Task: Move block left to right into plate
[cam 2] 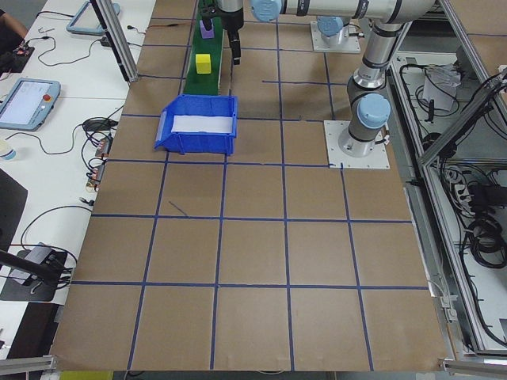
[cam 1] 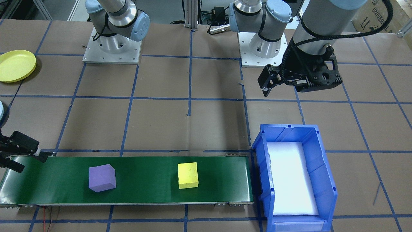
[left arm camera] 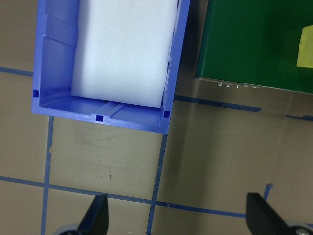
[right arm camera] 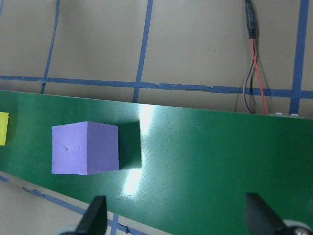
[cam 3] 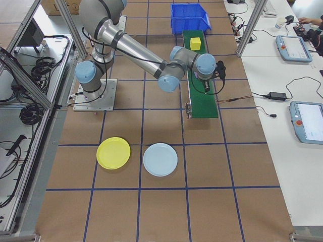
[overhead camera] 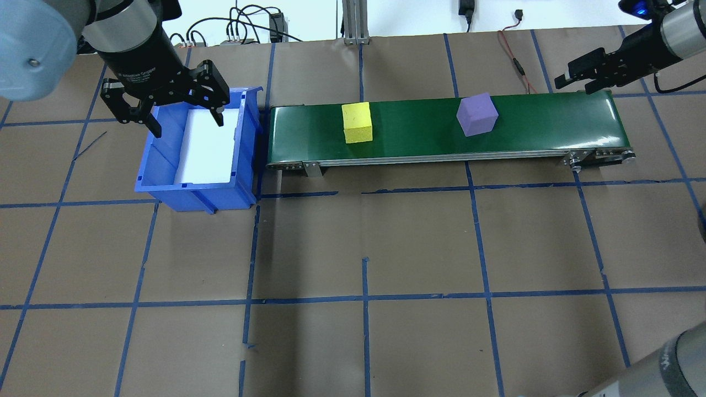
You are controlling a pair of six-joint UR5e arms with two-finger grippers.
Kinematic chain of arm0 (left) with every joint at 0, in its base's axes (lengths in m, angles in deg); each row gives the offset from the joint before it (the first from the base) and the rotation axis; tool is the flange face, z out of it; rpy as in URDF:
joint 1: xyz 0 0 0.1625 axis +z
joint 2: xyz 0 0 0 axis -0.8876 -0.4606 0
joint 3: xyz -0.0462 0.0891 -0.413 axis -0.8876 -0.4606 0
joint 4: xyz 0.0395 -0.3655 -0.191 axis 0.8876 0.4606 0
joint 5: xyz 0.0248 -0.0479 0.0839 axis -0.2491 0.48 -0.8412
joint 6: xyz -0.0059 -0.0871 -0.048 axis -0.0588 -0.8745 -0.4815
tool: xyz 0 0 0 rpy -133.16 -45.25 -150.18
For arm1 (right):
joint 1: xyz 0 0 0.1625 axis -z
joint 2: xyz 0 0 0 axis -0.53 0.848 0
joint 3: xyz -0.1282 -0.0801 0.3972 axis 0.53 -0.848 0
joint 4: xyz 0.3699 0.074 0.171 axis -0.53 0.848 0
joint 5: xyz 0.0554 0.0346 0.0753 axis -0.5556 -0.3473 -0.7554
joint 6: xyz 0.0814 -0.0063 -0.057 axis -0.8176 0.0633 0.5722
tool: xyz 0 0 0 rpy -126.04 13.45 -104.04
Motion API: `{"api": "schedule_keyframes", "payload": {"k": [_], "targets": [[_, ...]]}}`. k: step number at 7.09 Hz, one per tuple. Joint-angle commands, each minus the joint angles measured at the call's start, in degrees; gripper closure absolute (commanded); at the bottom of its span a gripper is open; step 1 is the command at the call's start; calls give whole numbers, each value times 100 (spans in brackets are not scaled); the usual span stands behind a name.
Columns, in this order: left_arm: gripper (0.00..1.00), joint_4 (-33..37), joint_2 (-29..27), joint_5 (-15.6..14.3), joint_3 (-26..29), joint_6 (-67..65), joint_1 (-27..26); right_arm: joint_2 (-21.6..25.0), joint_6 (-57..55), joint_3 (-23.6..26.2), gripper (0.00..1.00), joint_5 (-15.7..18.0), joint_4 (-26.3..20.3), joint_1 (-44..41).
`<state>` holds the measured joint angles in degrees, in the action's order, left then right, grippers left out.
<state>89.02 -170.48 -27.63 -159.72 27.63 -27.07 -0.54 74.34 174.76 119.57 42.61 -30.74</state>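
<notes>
Wide bare brown paper lies before the green conveyor belt (overhead camera: 441, 127), which carries a yellow foam cube (overhead camera: 357, 122) and purple foam cube (overhead camera: 477, 114). Left gripper (overhead camera: 174, 110) hangs spread near the blue plastic bin (overhead camera: 165, 182); right gripper (overhead camera: 579, 77) spread, empty. Round yellow plastic plate (cam 3: 113, 153) sits well apart. Gripper lettering unreadable

Both arms are silver-grey tubes with pale blue joint caps. Their black two-finger grippers, the left gripper (overhead camera: 165, 107) included, carry braided black cable. Each base is bolted to a white square plate.
</notes>
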Motion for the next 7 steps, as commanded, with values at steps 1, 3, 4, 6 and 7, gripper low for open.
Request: {"api": "schedule_keyframes", "payload": {"k": [1,3,4,6,7], "targets": [[0,-111,-17,13,4,0,26,-16,46,137,0,-27,282,-1],[0,-147,-17,4,4,-9,26,-173,46,137,0,-210,284,-36],[0,-147,1,4,13,-9,9,-148,46,137,0,-281,266,-71],[0,-147,1,-5,4,-9,8,-174,11,145,0,-291,240,-106],[0,-139,1,4,4,-61,0,-174,11,145,0,-291,248,-150]]}}
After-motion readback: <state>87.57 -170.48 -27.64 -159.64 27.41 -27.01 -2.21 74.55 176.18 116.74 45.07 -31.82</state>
